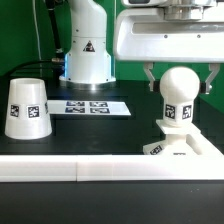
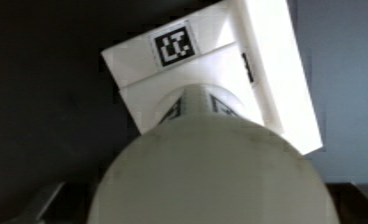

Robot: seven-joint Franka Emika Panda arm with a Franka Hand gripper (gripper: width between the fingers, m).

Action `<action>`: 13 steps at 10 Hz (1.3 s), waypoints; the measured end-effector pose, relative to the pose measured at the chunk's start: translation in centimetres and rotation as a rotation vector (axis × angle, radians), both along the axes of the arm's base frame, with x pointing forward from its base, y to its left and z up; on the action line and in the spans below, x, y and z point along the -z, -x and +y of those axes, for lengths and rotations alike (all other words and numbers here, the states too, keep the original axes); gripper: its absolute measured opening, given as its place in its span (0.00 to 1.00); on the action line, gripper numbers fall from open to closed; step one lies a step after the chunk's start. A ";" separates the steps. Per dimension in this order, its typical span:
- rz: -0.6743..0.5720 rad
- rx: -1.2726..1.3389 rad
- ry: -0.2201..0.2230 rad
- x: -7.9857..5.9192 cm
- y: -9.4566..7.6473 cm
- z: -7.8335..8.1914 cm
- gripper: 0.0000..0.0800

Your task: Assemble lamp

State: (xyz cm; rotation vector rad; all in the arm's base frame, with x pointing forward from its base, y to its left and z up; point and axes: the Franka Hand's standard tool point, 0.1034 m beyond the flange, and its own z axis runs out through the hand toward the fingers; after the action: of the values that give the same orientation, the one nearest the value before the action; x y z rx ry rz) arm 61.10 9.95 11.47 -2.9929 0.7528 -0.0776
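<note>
Exterior view. Holding the bulb [image 1: 178,100] with the gripper [image 1: 180,78] spread wide, straddling the ball top with one finger on either side. Apparently touching both flanks, so gripping the ball. Finding the bulb upright on the flat square base [image 1: 200,148], at the exterior view's right, just behind the long white rail [image 1: 90,172]. Leaving the shade [image 1: 27,108] untouched, well apart at the exterior view's left, wide end down on the black table [image 1: 110,130]. Passing over the marker board [image 1: 95,106], lying flat between shade and bulb and farther back.

Wrist view. Looking straight down the bulb [image 2: 207,165], its rounded top filling the foreground and blurring with closeness. Glimpsing the base [image 2: 279,70] beyond it, one black tag [image 2: 176,43] showing near a corner. Showing the stem meeting the base, but hiding the joint itself, so not telling how deep the bulb is seated.

Step in hand, judging by this: working on the bulb-to-base joint, either between turns of screwing it in or finishing with it. Next move, probably: keeping hold of the ball and twisting if the thread is not yet home, staying centred to avoid tipping the bulb or dragging the base. Otherwise letting go and rising clear without brushing the ball, then crossing to the shade and bringing it over the bulb.
</note>
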 end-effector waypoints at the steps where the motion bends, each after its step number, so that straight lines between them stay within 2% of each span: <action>1: 0.016 0.106 -0.010 0.0 0.1 0.1 0.72; 5: 0.096 0.537 -0.102 0.2 0.2 0.0 0.72; 11: 0.136 0.930 -0.135 0.2 0.3 0.5 0.72; 12: 0.144 1.004 -0.146 0.2 0.3 0.6 0.72; 13: 0.163 1.134 -0.190 0.3 0.1 0.5 0.72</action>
State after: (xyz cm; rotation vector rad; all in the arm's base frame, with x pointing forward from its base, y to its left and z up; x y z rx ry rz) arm 60.96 10.46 11.20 -2.0344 2.1790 0.1821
